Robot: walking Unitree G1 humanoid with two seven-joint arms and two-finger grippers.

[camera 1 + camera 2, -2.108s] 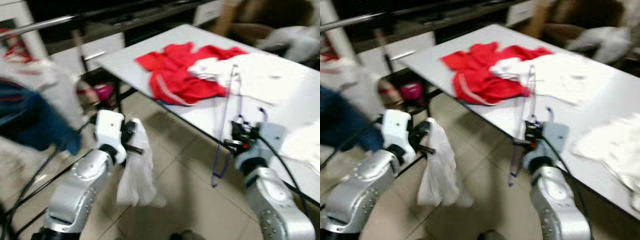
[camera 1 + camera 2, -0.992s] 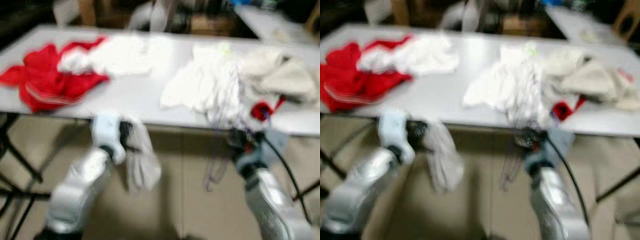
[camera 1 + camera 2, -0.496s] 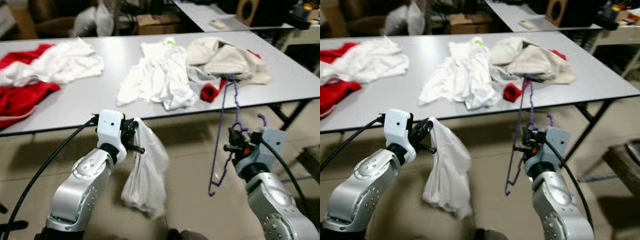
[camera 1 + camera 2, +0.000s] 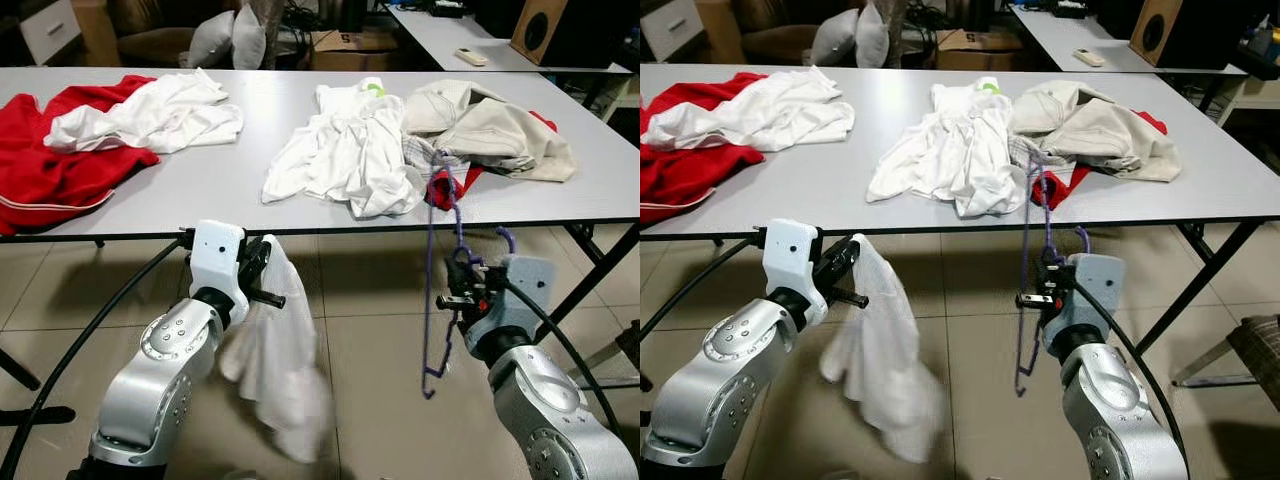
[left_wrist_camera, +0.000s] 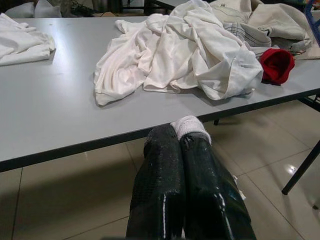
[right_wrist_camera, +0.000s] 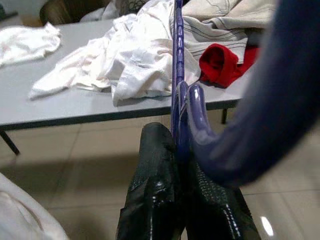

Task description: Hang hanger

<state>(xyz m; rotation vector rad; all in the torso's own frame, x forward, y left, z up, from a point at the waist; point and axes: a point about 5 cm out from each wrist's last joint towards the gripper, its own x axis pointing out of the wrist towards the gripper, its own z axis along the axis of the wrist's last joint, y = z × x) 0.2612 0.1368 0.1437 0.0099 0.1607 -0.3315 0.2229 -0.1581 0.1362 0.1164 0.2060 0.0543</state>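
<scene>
The purple hanger (image 4: 440, 270) was clamped in the right end effector (image 4: 462, 298), a white garment (image 4: 275, 360) in the left end effector (image 4: 262, 282), before the tabletop (image 4: 200, 190); carrying was judged under way, a rail needed next.

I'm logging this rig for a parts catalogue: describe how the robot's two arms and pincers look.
Both arms are rounded silver shells with small screw holes, each ending in a boxy wrist block, white on the left and pale blue-grey on the right. A thick black cable loops from each wrist back along the arm. The left pincer and right pincer each have two long, glossy black fingers with finely dotted, textured pads.
</scene>
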